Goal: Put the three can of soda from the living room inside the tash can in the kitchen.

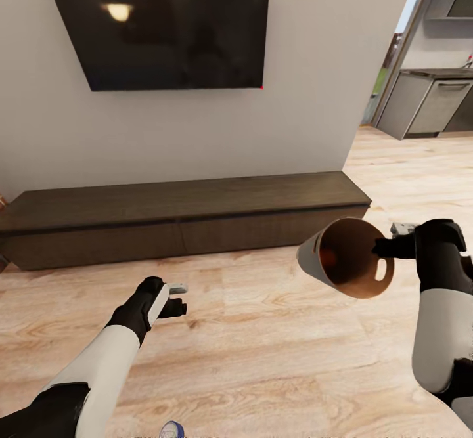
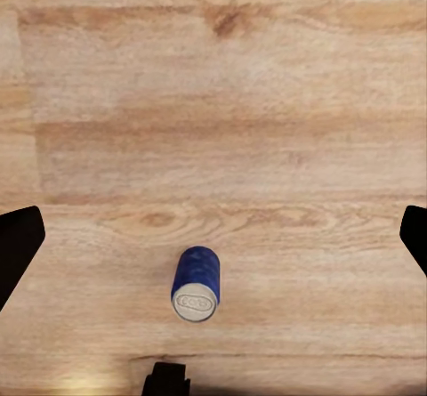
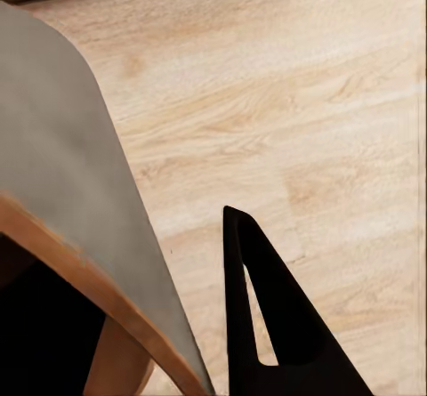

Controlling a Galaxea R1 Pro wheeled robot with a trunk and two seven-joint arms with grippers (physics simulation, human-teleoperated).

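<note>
My right gripper (image 1: 389, 247) pinching pale grey tapered bin (image 1: 314, 259) by rim; left gripper (image 1: 176, 298) spread above dark blue soda can (image 2: 196, 283) on wooden floor (image 1: 276, 346).

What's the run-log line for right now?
room: living room | right claw: holds bin by rim, tipped | left claw: open, empty | blue can: standing on floor under left claw

The pale, smooth wood-plank floor (image 1: 276, 333) shows knots and a soft sheen. The long dark-brown wooden bench (image 1: 184, 218) looks matt. The black wall screen (image 1: 164, 21) is glossy, mirroring a lamp. The dark blue soda can (image 2: 196, 282) has a dull silvery metal top. The tapered grey bin (image 1: 348, 257) looks like matt plastic outside, orange-brown within.
</note>
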